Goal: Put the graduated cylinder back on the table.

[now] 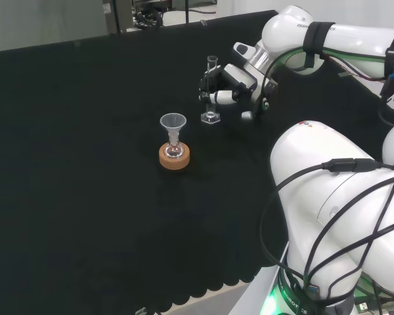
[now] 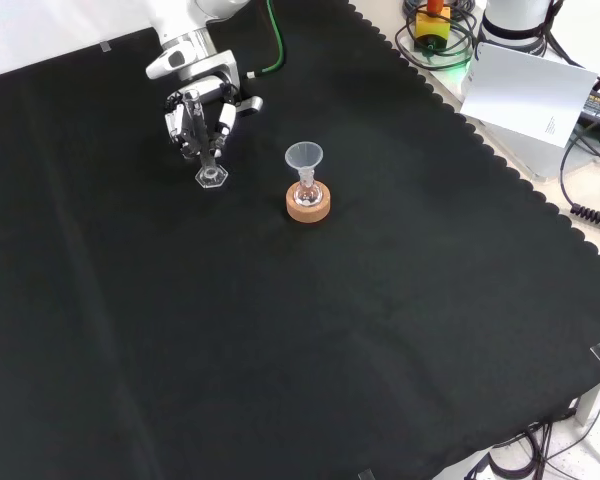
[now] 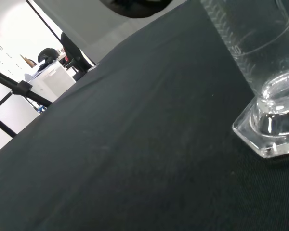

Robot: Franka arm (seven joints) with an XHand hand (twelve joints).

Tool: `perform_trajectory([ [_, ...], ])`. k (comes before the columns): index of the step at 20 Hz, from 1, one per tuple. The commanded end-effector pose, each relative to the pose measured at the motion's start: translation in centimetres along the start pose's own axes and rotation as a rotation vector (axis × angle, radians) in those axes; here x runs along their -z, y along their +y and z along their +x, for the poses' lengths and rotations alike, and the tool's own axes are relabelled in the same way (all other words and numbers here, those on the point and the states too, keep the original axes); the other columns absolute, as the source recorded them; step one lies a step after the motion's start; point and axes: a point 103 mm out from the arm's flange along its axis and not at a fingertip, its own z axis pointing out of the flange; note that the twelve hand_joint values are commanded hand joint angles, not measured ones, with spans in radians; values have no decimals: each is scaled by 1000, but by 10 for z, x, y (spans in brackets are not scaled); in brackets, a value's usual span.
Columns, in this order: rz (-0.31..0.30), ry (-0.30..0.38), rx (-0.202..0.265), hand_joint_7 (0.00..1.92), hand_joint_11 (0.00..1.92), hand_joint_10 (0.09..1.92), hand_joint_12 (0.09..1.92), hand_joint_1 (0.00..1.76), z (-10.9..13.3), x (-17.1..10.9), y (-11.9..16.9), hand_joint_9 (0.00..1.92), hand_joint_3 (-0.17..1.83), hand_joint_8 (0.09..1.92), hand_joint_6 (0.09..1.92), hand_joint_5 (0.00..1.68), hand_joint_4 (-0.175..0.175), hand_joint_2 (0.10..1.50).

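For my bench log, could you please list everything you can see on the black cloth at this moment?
Clear glass graduated cylinder with a hexagonal foot: one, colourless, upright, foot on or just above the cloth, inside the hand's fingers.
Clear funnel: one, colourless, sitting in a small flask's neck.
Small clear flask: one, colourless, on the cork ring.
Round cork ring stand: one, tan, right of the cylinder in the front view.
Black cloth: one, covering the bench.
Hand: one, black and white, fingers curled round the cylinder.

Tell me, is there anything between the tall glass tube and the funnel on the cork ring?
No. In the front view, only bare black cloth lies between the graduated cylinder and the funnel on its cork ring.
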Motion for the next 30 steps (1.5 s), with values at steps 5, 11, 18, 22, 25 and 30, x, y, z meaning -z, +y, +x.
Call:
perform_trajectory([
  [5,27,9,-2,1102,887,87,1068,996,0,2,-2,1255,-124,87,641,866,-27,999],
  [11,51,4,-6,1039,751,87,1159,921,0,4,-1,1186,-175,87,622,709,-30,954],
  [18,73,2,-9,883,561,87,1245,800,0,7,0,1034,-175,87,571,500,-46,886],
  [22,94,-12,-20,678,399,87,1330,716,2,11,1,860,-170,87,431,408,-52,855],
  [25,103,-23,-38,538,291,87,1398,680,6,27,-1,740,-158,87,262,376,-52,840],
  [30,105,-77,-67,400,193,87,1461,653,15,65,-14,600,-141,87,99,311,-51,825],
])
